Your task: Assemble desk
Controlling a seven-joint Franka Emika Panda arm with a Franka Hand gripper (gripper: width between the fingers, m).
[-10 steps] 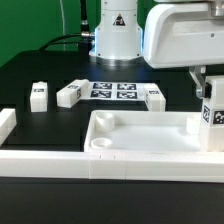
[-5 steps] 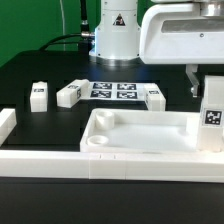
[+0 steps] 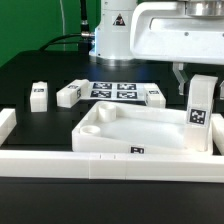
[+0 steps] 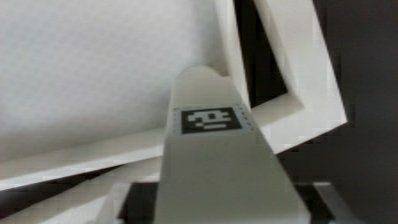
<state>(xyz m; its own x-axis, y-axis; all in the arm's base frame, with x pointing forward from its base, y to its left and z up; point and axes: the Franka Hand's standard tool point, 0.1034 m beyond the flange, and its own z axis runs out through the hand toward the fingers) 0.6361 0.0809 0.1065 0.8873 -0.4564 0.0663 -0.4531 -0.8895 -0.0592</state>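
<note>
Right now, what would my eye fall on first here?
The bulky white gripper at the exterior view's upper right, gripping a small white leg upright at the right end of the tray-like tabletop. Behind them, three more legs lie on the black table, either side of the marker board.
</note>
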